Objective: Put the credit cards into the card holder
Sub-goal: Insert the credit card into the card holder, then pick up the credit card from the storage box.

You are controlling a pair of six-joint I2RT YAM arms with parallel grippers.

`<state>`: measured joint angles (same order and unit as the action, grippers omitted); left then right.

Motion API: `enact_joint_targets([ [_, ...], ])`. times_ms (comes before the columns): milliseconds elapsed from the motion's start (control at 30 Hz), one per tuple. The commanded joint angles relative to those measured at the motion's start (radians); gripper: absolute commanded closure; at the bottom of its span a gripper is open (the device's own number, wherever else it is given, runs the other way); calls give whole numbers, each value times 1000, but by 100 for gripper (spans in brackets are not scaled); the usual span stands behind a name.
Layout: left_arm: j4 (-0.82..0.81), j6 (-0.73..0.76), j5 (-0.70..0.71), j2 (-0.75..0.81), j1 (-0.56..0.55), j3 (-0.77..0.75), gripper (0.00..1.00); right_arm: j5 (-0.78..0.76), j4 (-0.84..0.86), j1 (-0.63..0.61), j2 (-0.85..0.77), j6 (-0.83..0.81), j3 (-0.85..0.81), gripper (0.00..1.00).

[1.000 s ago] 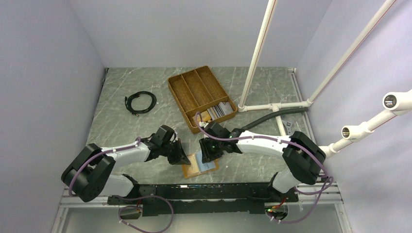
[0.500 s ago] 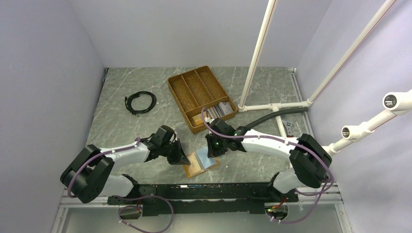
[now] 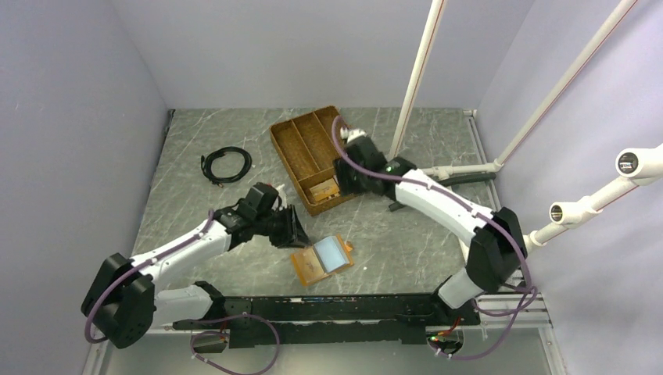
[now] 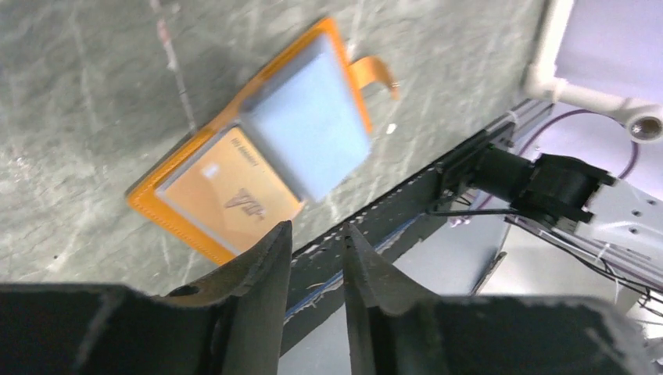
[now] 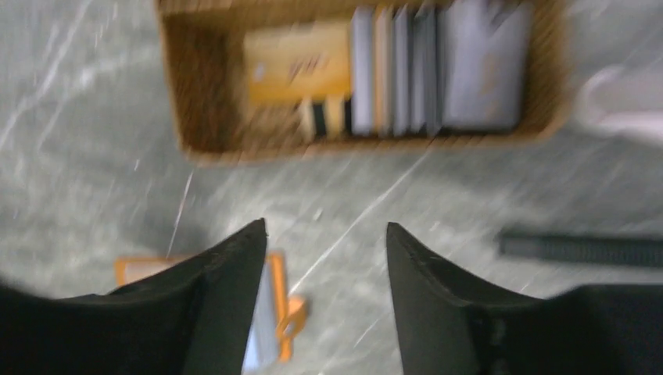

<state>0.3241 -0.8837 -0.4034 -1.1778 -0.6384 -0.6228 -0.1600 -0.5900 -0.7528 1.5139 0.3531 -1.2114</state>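
Note:
The card holder [image 3: 322, 259] lies open on the table near the front edge, orange-tan with a pale blue-grey flap. In the left wrist view it [image 4: 258, 148] holds an orange card [image 4: 227, 194] in one pocket. My left gripper [image 3: 295, 231] hovers just left of it, jaws a narrow gap apart and empty [image 4: 315, 228]. My right gripper [image 3: 345, 181] is open and empty over the near end of the wicker tray [image 3: 291, 148]. The credit cards [image 5: 438, 66], grey, orange and dark, stand in that tray's end compartment, with one orange card [image 5: 297, 62] lying flat beside them.
A coiled black cable [image 3: 227, 165] lies at the back left. White pipe frames [image 3: 410, 101] stand at the right, with a black hose [image 3: 461, 180] at their foot. A black rail [image 3: 313, 308] runs along the near edge.
My right gripper left the card holder and swung back over the tray, open. My left gripper rose beside the holder, which now lies uncovered.

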Motion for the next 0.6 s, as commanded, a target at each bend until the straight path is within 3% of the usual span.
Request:
enact_joint_targets([
  [0,92,84,-1,32,-3,-91,61,19,92,122,109,-196,-135,36],
  [267,49,93,-83,6,-1,-102,54,28,6,233,387,-294,-383,33],
  [400,45,109,-98,-12,-1,-118,54,-34,-5,251,444,-306,-409,55],
  [500,43,125,-102,-32,-1,-128,54,-70,-16,253,490,-310,-425,64],
  [567,38,130,-111,-45,0,-131,54,-67,-12,256,509,-309,-427,65],
])
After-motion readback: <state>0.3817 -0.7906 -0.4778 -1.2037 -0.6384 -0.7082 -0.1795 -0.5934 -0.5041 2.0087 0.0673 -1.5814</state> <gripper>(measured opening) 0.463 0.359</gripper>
